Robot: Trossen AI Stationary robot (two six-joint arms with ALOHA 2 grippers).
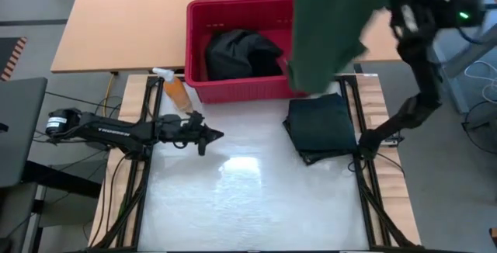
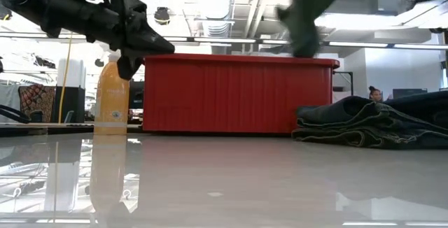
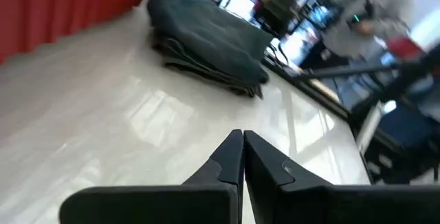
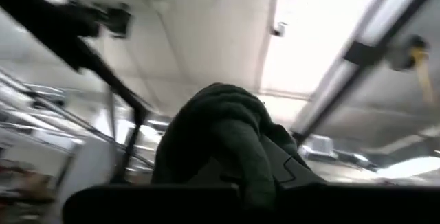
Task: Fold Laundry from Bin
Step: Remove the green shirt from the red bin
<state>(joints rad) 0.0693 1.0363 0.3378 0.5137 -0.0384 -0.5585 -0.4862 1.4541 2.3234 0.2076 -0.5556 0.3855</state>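
Right tool [image 4: 254, 183] is clamped on a bunch of dark green cloth, pointed up toward the ceiling in its wrist view, with the fabric wadded over the fingers. From above, that green garment [image 1: 330, 28] hangs from the raised right arm as a long drape over the right end of the bin [image 1: 233, 90], its lower edge reaching down near the bin's front right corner. In the low view it shows as a dark strip dangling above the bin's rim. Long axis of the piece runs vertical, hanging from the grip. Just in front of it on the tabletop [image 1: 248, 199] lies a folded stack [image 1: 320, 127] of dark laundry, to the right side. More dark laundry [image 1: 241, 53] sits heaped inside the bin. Left tool [image 3: 242, 157] is closed and empty, held low over the tabletop's left-centre beside an orange spray bottle [image 1: 175, 90], tips aimed toward the folded stack. Judgement: open tabletop lies toward the robot and to the left of the hanging piece; the right arm is the nearer one and already has it, and the left tool would need to cross over to catch a free edge.
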